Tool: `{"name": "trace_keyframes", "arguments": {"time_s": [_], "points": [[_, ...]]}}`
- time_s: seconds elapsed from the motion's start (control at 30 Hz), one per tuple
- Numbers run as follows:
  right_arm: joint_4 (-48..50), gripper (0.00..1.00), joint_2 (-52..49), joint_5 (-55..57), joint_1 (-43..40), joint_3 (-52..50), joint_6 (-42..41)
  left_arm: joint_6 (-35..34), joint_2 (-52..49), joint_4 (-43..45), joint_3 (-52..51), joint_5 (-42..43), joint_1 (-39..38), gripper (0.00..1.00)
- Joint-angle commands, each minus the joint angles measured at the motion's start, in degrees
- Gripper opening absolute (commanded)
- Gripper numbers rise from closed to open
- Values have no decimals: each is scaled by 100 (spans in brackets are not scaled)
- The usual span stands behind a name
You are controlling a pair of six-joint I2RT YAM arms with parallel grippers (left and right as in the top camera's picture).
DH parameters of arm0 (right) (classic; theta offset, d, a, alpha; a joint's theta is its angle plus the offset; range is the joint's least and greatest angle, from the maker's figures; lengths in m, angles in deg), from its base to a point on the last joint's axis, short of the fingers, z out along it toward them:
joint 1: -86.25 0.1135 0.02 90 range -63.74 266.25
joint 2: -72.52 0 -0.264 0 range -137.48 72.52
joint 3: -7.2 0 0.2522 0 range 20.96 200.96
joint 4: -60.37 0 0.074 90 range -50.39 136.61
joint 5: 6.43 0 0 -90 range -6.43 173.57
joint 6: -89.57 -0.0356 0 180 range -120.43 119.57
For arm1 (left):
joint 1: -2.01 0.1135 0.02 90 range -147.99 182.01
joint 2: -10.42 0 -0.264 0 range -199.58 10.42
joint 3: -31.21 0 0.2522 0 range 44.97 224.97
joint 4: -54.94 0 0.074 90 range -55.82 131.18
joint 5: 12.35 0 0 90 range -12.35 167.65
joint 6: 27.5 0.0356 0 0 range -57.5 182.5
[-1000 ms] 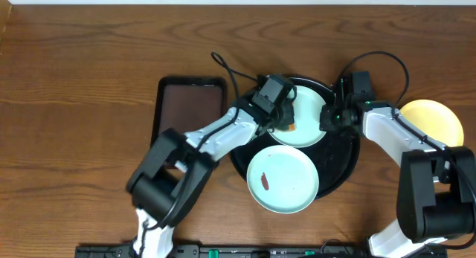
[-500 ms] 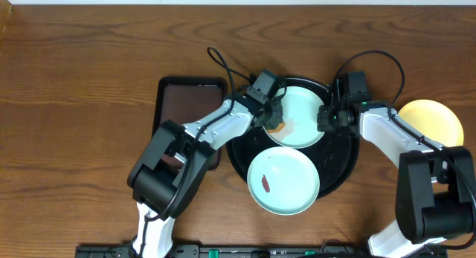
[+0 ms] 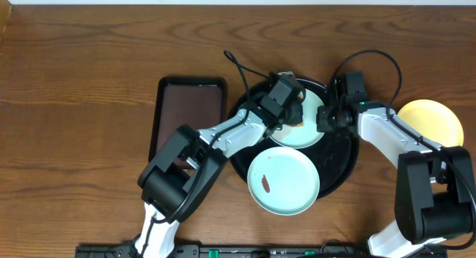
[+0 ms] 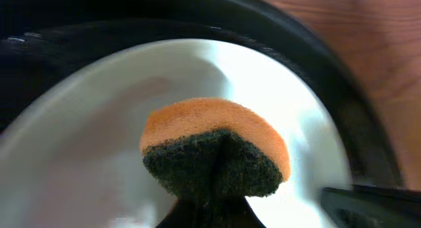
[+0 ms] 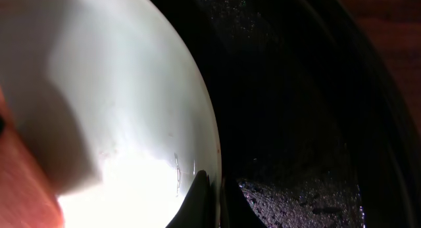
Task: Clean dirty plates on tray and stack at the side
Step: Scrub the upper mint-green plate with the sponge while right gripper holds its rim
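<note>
Plate (image 3: 309,129) on the tray (image 3: 343,155): only the left wrist view shows the left claw (image 4: 212,203) pinching a sponge (image 4: 217,123); the right claw (image 3: 326,118) is closed.

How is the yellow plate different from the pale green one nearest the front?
The yellow plate sits on bare wood; the pale green plate rests on the black tray. The green plate bears a reddish smear; the yellow one shows none. Both are small, round, shallow.

Sponge (image 4: 215,149) hides fingertips of the left tool (image 3: 290,115); plate (image 5: 99,90) cropped by edges.
</note>
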Motion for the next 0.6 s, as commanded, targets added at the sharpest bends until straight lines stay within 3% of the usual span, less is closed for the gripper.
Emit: {"name": "trace_keyframes", "arguments": {"time_s": [0.0,0.23,0.33,0.43,0.57], "points": [[-157,1,-50,-11,157,-109,216,573,-109,-492,-15,-568,361,7],[-181,1,-50,-11,157,-109,214,1049,-107,-1443,-2,-855,968,8],[-181,1,-50,20,157,-109,216,1023,-107,-1759,26,-481,1056,7],[-216,1,-48,138,157,-109,216,557,-107,-1644,22,297,925,8],[-221,1,-48,138,157,-107,214,96,-107,-1174,22,713,627,7]]}}
